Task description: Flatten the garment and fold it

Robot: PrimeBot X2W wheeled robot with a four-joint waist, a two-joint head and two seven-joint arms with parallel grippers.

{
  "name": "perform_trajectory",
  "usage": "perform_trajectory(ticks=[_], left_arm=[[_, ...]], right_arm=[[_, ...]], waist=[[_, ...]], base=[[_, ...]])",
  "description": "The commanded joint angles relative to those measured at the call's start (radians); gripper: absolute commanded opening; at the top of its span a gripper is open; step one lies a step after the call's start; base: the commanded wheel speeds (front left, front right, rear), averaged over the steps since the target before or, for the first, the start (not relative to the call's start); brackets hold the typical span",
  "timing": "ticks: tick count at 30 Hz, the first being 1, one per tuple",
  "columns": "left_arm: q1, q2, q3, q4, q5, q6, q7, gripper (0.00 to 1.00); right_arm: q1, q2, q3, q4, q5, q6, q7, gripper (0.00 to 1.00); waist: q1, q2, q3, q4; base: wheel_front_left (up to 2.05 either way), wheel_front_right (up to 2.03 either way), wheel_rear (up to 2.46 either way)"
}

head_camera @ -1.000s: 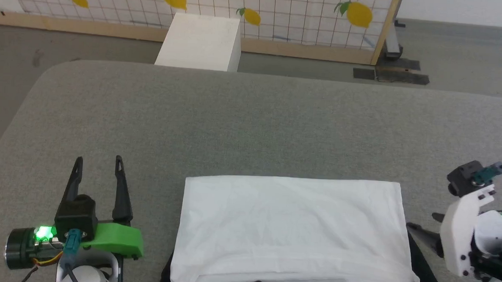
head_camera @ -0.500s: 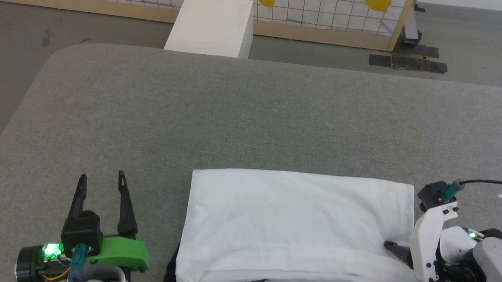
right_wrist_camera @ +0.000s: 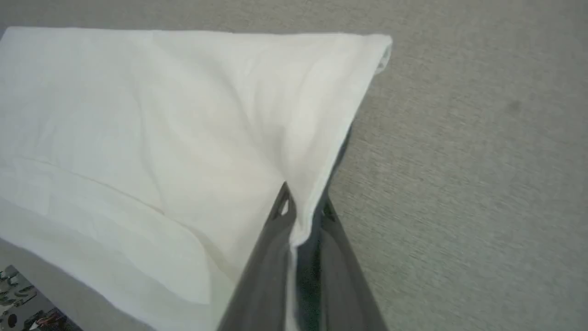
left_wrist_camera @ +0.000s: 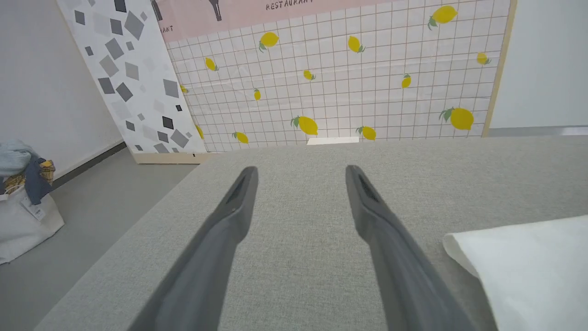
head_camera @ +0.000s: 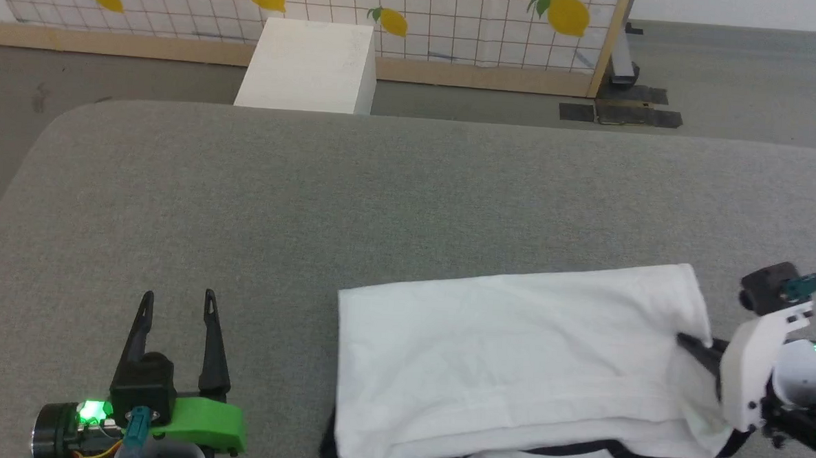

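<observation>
Folding step: the soft white black-sleeved shirt lies lower right on the grey fabric worktop, right pincer pinching its edge, left pincer spread. Next, probably, carry the edge leftward evenly.

garment on table, left pincer to its left, box behind
</observation>
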Motion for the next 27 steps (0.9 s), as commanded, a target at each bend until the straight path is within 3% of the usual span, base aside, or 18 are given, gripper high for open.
perform_trajectory(ticks=[1,7,13,21,27], left_arm=[[0.019,-0.01,0.005,-0.005,0.009,-0.008,-0.004,1.0],[0.029,-0.022,0.015,-0.014,0.028,-0.029,-0.004,1.0],[0.037,-0.032,0.026,-0.017,0.037,-0.044,-0.004,1.0],[0.017,-0.057,0.032,-0.017,0.041,-0.062,-0.004,1.0],[-0.015,-0.075,0.032,-0.006,0.041,-0.079,-0.004,1.0]], right_arm=[[-0.002,-0.035,-0.017,-0.007,0.014,-0.002,0.001,0.0],[0.049,-0.152,-0.079,-0.014,0.04,-0.002,0.039,0.0],[0.102,-0.184,-0.083,-0.154,0.059,-0.002,0.072,0.0],[0.085,-0.139,-0.043,-0.469,0.055,-0.002,0.18,0.0],[-0.024,-0.043,0.08,-0.536,-0.005,-0.002,0.252,0.0]], waist=[[0.0,0.0,-0.011,-0.015],[0.0,0.0,-0.019,-0.025],[0.0,0.0,-0.02,-0.027],[0.0,0.0,0.014,-0.007],[0.0,0.0,0.054,0.026]], base=[[0.0,0.0,0.0],[0.0,0.0,0.0],[0.0,0.0,0.0],[0.0,0.0,0.0],[0.0,0.0,0.0]])
